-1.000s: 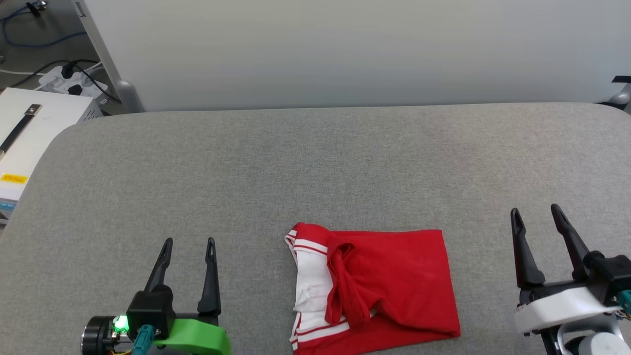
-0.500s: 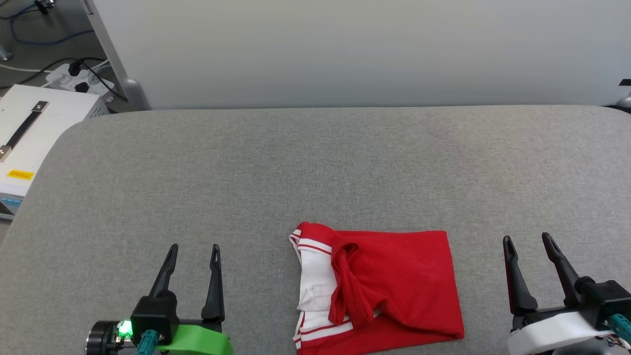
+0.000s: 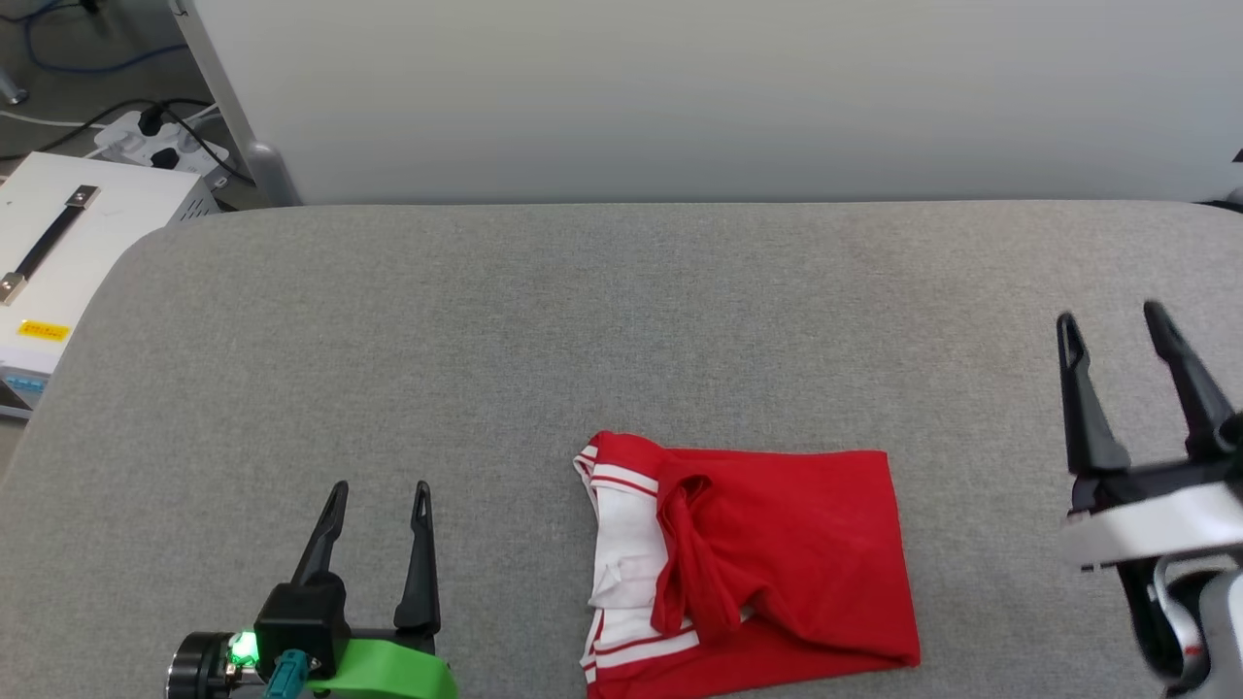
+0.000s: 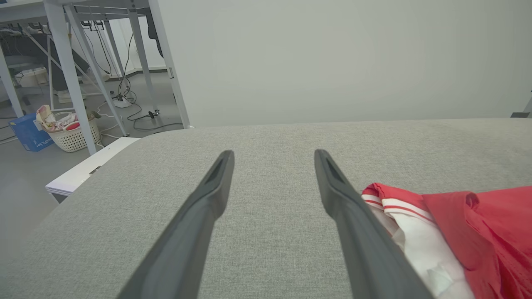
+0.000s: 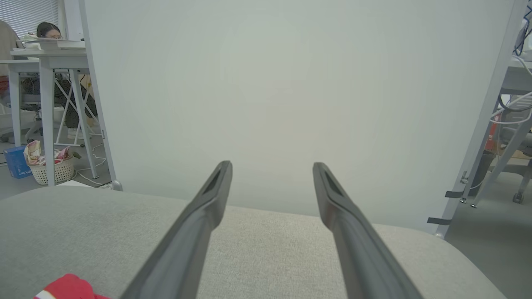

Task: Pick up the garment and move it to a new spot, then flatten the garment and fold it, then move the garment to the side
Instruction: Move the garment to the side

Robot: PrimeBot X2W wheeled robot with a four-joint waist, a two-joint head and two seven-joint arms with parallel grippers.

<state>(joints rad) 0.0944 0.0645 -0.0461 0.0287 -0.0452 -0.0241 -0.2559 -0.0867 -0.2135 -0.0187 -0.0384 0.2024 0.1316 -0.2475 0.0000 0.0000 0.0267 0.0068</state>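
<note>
Now that my right pincer has swung forward, wide and empty like the left pincer, the folded garment lies free on the tabletop; I judge the move aside is next.

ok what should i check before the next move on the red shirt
1. Left gripper open and empty: ok.
2. Right gripper open and empty: ok.
3. Red jersey T-shirt with white sleeves resting on the grey fabric-covered table, between the two grippers and touched by neither: ok.
4. Shirt lying flat: not ok, a bunched red ridge runs down its middle.
5. Shirt's near edge fully in sight: not ok, the bottom of the head view cuts it off.
</note>
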